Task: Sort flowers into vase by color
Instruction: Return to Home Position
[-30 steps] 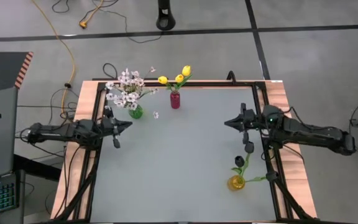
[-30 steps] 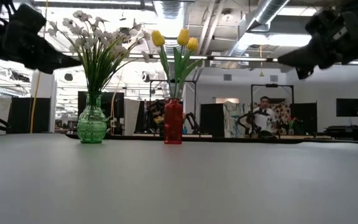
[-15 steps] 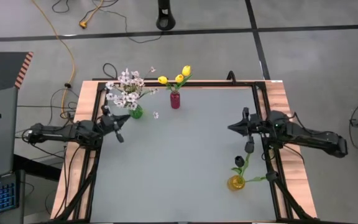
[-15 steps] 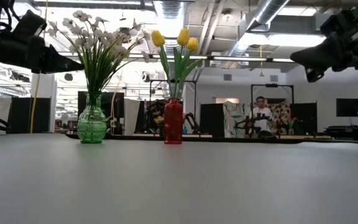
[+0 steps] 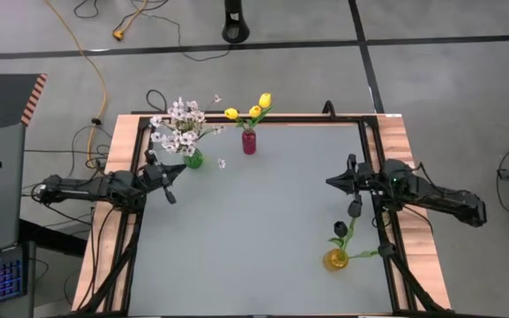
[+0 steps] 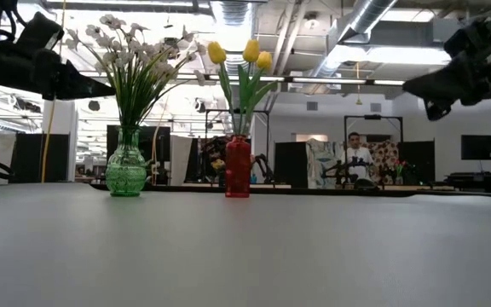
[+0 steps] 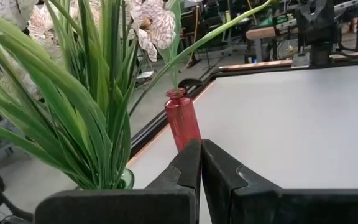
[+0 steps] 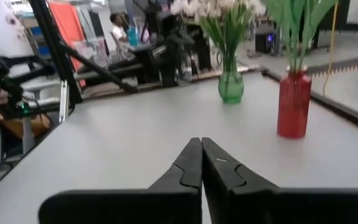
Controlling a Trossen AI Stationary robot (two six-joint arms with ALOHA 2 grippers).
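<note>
Moved: right claw (image 8: pixel 201 142) has drawn back rightward, pinched closed, empty.
Left claw (image 7: pixel 201 146): closed, empty, near green vase (image 5: pixel 193 160).
Far: white sprays (image 5: pixel 177 119) in green vase; yellow tulips (image 5: pixel 254 109) in red vase (image 5: pixel 249 142).
Near right: dark tulip (image 5: pixel 339 229) in yellow vase (image 5: pixel 335 260).

White-pinkish blossoms (image 5: pixel 179 124) stood upright in green vase (image 5: pixel 193 160), just beside left claw (image 5: pixel 171 184). Yellow tulips (image 5: pixel 253 109) upright in red vase (image 5: pixel 249 142), farther off. Dark tulips (image 5: pixel 338 230) leaned in yellow vase (image 5: pixel 335 260), near right claw (image 5: pixel 330 182).
</note>
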